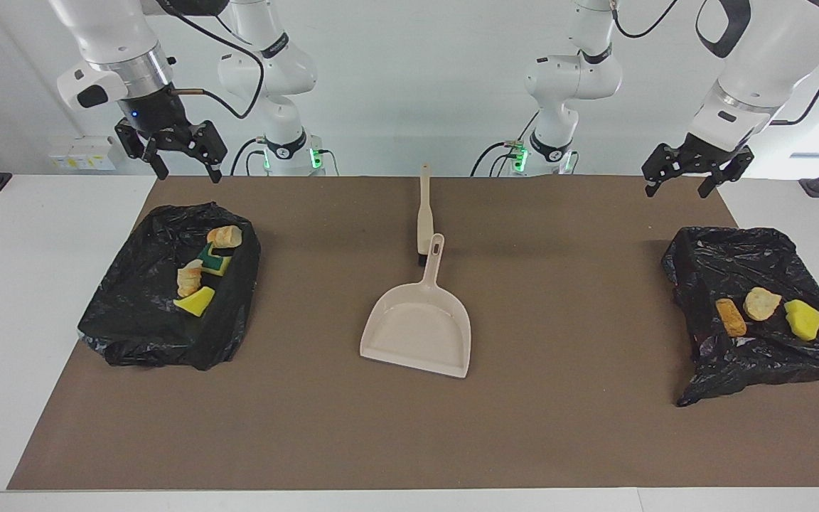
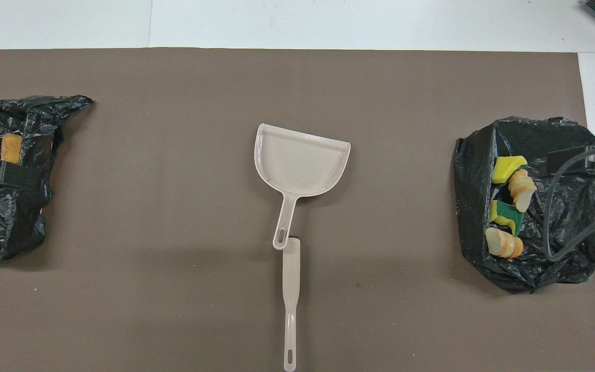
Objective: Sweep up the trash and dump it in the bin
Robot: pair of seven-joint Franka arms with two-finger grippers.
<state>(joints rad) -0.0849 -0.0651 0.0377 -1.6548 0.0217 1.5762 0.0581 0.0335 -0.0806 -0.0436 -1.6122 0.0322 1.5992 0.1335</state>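
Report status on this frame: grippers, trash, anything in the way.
Left gripper and right gripper open, empty, raised. Trash all in two black bag-lined bins. Dustpan, brush mid-table, untouched.

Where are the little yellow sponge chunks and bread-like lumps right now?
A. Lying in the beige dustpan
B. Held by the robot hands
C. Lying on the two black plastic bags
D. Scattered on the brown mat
C: four yellow sponge and tan bread-like lumps lie on one crumpled black plastic bag, three more on the other; the beige plastic dustpan holds nothing.
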